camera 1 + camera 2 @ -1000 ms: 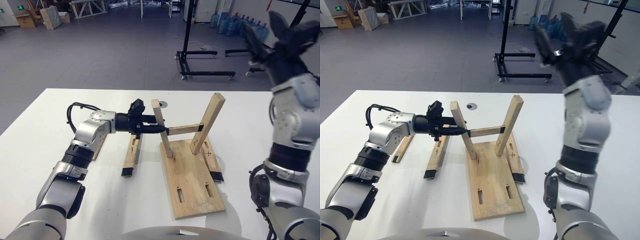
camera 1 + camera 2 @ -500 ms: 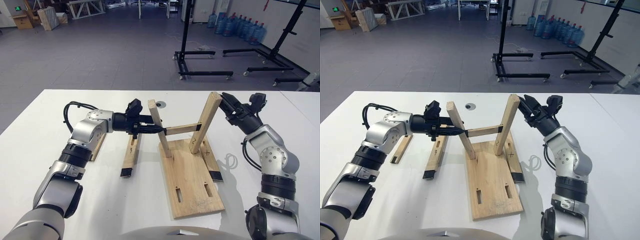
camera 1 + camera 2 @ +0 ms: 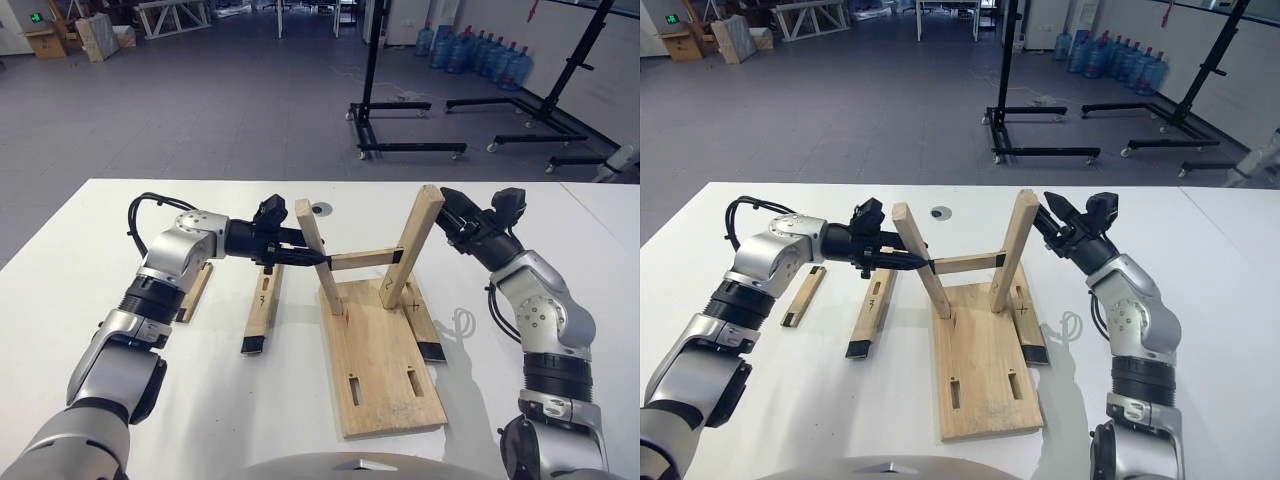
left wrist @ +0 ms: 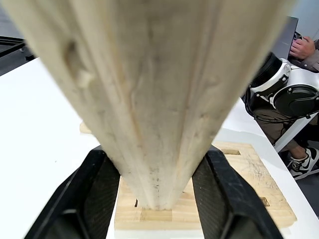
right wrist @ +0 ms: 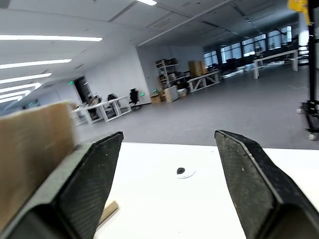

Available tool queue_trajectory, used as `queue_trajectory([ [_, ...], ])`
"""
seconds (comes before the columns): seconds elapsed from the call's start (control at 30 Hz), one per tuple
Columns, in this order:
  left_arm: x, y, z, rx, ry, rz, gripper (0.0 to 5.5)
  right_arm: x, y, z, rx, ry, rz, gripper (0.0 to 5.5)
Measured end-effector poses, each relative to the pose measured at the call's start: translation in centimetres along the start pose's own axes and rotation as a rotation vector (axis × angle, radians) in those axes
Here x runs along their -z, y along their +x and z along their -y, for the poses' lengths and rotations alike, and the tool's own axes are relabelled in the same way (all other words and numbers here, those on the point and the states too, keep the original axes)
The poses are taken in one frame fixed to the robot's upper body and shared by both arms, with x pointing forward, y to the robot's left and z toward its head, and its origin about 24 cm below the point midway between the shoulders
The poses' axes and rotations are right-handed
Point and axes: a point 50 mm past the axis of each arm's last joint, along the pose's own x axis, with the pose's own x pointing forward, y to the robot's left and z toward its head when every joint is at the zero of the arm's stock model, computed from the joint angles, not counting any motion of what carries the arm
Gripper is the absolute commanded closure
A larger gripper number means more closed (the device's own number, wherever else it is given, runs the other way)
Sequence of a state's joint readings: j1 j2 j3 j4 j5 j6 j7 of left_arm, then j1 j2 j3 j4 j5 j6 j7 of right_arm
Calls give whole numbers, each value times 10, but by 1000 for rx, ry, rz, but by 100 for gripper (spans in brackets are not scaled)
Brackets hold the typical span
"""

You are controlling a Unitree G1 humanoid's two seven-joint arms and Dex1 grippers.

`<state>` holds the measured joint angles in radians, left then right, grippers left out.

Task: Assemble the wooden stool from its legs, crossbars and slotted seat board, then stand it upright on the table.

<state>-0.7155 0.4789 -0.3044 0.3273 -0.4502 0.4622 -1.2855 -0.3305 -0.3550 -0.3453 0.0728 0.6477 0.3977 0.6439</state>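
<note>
Left eye view: the right pincer (image 3: 452, 216), raised high a second ago, has been brought down with fingers spread, just beside the top of the right pale wooden leg (image 3: 412, 250), which is not yet gripped. The left pincer (image 3: 314, 259) is kept clenched on the matching left leg (image 3: 308, 225), seated in the flat slotted wooden seat board (image 3: 385, 375) below it. Bracing of both legs seems to be intended.

White table (image 3: 200, 400), black stands (image 3: 415, 148) — water jugs (image 3: 475, 50)

A big industrial hall, half workshop and half lab: bare grey floor (image 3: 200, 100) runs far beyond the left gripper (image 3: 317, 258) to stacked crates (image 3: 95, 35). Black wheeled stands (image 3: 412, 148) and blue water jugs (image 3: 470, 45) stand behind the right gripper (image 3: 452, 210), with strip lights (image 5: 50, 38) overhead.
</note>
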Motion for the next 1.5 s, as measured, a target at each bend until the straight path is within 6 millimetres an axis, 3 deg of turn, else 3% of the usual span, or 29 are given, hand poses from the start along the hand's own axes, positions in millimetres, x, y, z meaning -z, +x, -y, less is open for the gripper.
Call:
queue_trajectory([
  [0.27,-1,1,0,9,3,-1,350,-14,6,9,103,57,178,209],
  [0.7,-4,-1,-2,28,9,-28,350,-6,20,-11,-5,-23,145,209],
  [0.87,-5,0,-3,34,13,-30,350,-3,16,-8,21,-73,151,209],
  [1.03,-6,3,-2,35,20,-30,350,-21,1,7,114,-14,279,209],
  [1.13,-6,3,-2,35,20,-30,350,-31,0,-1,66,-15,304,209],
  [1.3,-6,3,-2,38,18,-33,350,-19,5,-16,-8,-13,243,209],
  [1.5,-8,0,-2,46,1,-54,350,-17,8,-19,-21,-67,218,209],
])
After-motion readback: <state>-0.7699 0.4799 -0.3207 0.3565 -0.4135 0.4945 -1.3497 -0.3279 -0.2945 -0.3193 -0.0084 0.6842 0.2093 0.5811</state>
